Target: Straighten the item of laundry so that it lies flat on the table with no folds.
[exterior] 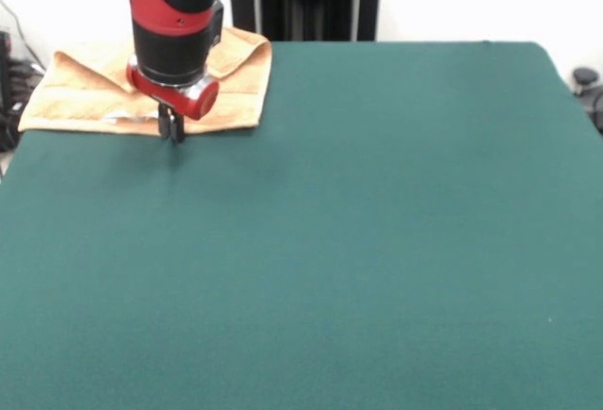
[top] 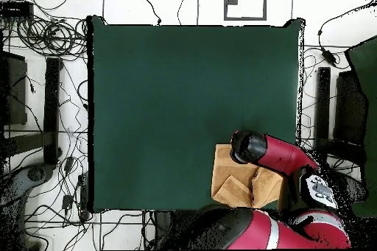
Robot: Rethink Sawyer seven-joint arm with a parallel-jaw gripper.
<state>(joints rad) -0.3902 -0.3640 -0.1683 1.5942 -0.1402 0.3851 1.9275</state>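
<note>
Orange-tan towel [exterior: 94,90] folded over, bunched at far corner of green surface [exterior: 377,240]. End effector [exterior: 172,129] at towel's near edge, fingers together; grasp unclear.

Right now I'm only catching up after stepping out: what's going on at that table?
The Sawyer arm has its gripper down at the near edge of the towel, which lies at a corner of the green table. The towel is not yet flat: a corner is folded over. The rest of the table is untouched.
</note>
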